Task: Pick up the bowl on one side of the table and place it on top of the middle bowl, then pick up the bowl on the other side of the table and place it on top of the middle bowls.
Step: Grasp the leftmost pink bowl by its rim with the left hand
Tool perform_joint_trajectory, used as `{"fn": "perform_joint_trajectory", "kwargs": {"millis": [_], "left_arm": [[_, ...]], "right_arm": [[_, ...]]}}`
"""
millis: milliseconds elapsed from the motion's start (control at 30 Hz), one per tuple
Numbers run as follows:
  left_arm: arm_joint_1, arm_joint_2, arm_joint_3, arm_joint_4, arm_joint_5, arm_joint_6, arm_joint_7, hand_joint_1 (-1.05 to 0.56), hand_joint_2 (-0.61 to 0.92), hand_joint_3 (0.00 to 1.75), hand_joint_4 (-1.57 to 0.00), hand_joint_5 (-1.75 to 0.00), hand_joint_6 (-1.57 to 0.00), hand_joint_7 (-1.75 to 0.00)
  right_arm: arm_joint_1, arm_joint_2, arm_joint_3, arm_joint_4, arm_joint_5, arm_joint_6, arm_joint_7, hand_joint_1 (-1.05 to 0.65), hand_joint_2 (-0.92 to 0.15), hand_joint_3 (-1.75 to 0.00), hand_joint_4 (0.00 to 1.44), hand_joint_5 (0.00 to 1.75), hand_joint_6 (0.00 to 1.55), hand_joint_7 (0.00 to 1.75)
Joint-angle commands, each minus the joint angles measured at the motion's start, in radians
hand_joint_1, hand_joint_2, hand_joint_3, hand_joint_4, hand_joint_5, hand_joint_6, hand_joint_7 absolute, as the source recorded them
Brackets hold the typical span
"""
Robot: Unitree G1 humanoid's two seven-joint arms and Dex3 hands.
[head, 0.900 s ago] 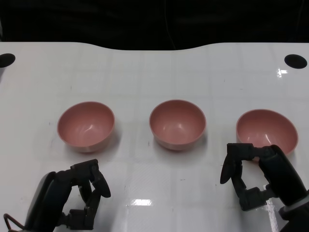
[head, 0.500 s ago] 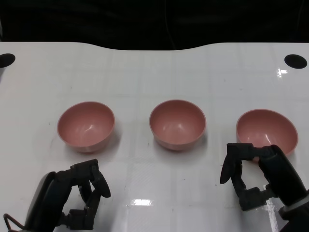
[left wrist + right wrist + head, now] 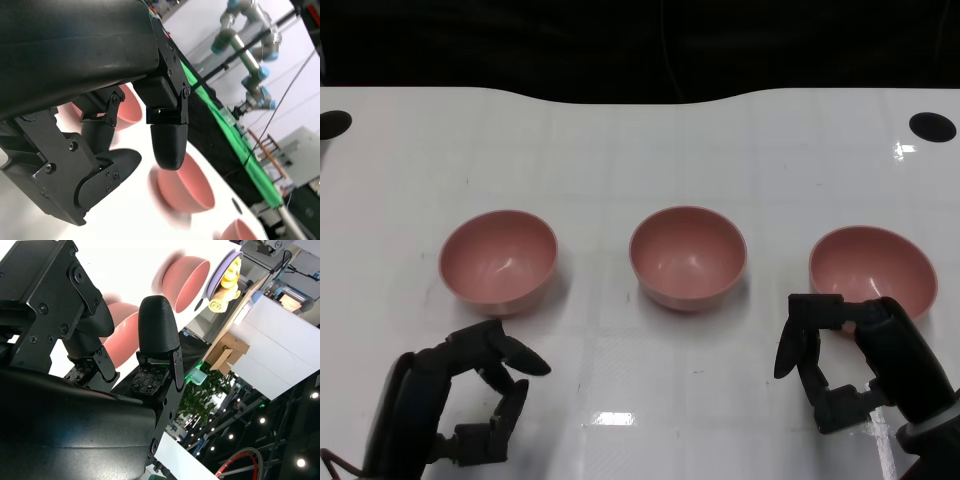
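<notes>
Fingers (image 3: 510, 352) on the left hand (image 3: 450, 405) are spread apart and holding nothing, reaching toward the left bowl (image 3: 499, 260) but not touching it. The right hand (image 3: 860, 365) has its fingers closed together, curved a bit and empty, with the tips out in front and to the left of the right bowl (image 3: 871, 270), clear of its rim.

So all three pink bowls sit in a row across the white counter (image 3: 640, 150): left one, middle bowl (image 3: 687, 256), right one, well apart from each other. Nothing's stacked yet, so the task looks like it's right at the start.

The layout makes sense: one bowl parked in front of each hand, target in the center, so each hand probably only has to carry its own bowl inward. Both hands sit low at the near edge, looks like they're set up for a rim grab from the front.

As for direction, every bowl stands upright, mouth facing up. They're round, so there's no real long axis to line up, which should make nesting them pretty forgiving.
</notes>
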Motion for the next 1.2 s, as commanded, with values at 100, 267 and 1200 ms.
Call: {"fn": "perform_joint_trajectory", "kwargs": {"millis": [100, 267, 1200], "left_arm": [[0.016, 0.017, 0.016, -0.091, 0.053, 0.137, 0.013, -0.23, 0.89, 0.2, -0.65, -0.88, -0.78, -0.32], [0.047, 0.054, 0.019, -0.258, 0.222, 0.297, 0.05, -0.33, 0.92, 0.09, -0.57, -0.61, -0.65, -0.08], [-0.208, 0.102, -0.287, -0.365, 0.826, 1.079, -0.056, -0.5, 0.92, 0.04, -0.37, -0.38, -0.37, 0.0]], "right_arm": [[0.011, -0.012, -0.008, -0.021, -0.007, 0.008, -0.016, 0.25, -0.07, -1.75, 1.01, 1.75, 0.97, 1.35], [0.02, -0.005, 0.0, -0.033, 0.001, 0.012, -0.011, 0.25, -0.08, -1.75, 1.01, 1.75, 0.97, 1.35], [0.051, -0.018, 0.002, -0.095, 0.018, 0.046, 0.006, 0.36, -0.07, -1.75, 1.02, 1.75, 0.97, 1.36]]}}
